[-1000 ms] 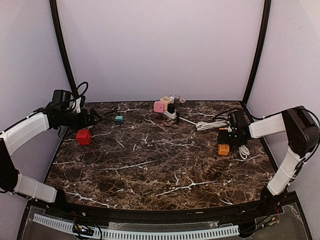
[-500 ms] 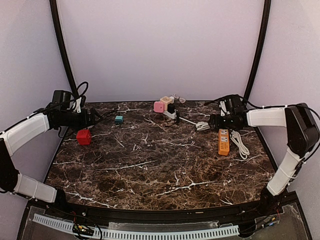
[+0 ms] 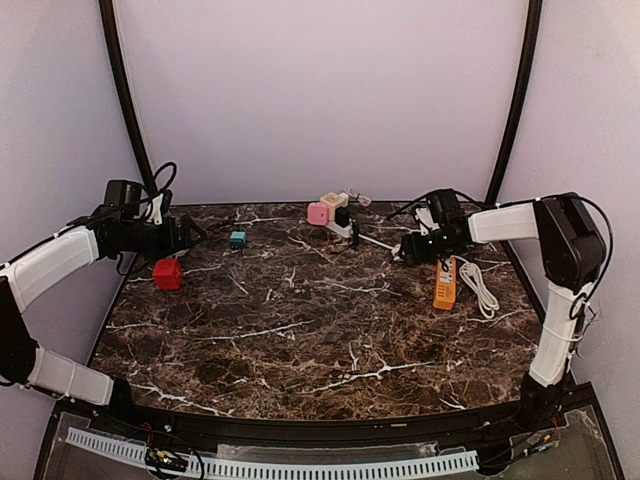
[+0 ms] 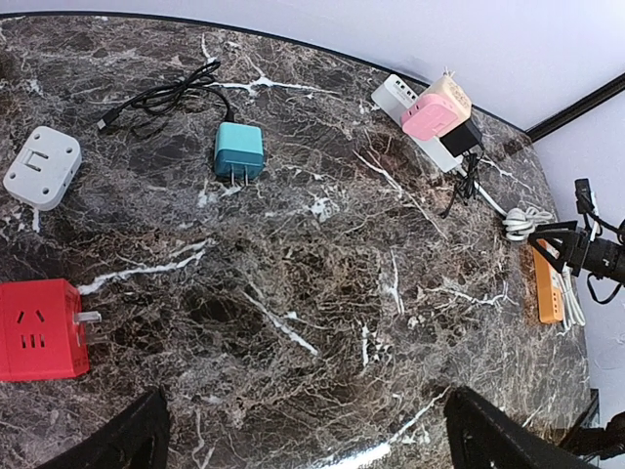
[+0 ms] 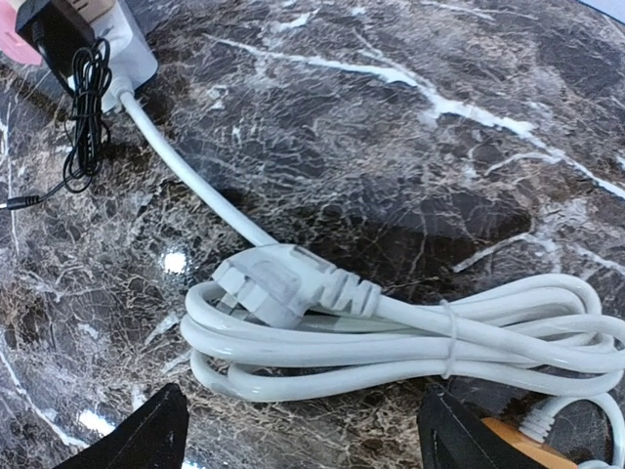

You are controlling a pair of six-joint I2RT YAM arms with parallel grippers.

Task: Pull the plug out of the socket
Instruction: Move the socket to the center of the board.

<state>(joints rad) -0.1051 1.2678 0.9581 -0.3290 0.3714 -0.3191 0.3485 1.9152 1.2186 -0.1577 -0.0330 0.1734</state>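
Note:
A white power strip, the socket point(image 3: 343, 230) point(image 4: 395, 93), lies at the back middle of the table. A pink cube plug point(image 3: 318, 213) point(image 4: 434, 116), a beige cube plug point(image 4: 448, 95) and a black adapter point(image 4: 462, 138) point(image 5: 52, 23) sit in it. Its white cord ends in a tied coil point(image 5: 410, 337) with a loose plug head point(image 5: 278, 280) on top. My right gripper point(image 3: 403, 250) point(image 5: 298, 442) hovers open just short of that coil, holding nothing. My left gripper point(image 3: 195, 234) point(image 4: 311, 449) is open at the far left, over bare marble.
An orange power strip point(image 3: 445, 282) point(image 4: 547, 291) with its white cord point(image 3: 484, 287) lies right of the coil. A red cube adapter point(image 3: 168, 273) point(image 4: 37, 329), a teal adapter point(image 3: 237, 239) point(image 4: 238, 151), a white adapter point(image 4: 41, 167) and a black cable point(image 4: 166, 95) lie near the left gripper.
My right gripper has swung from over the orange strip toward the back left and now stands over the white coil. The orange strip lies flat and uncovered. The left arm has not moved.

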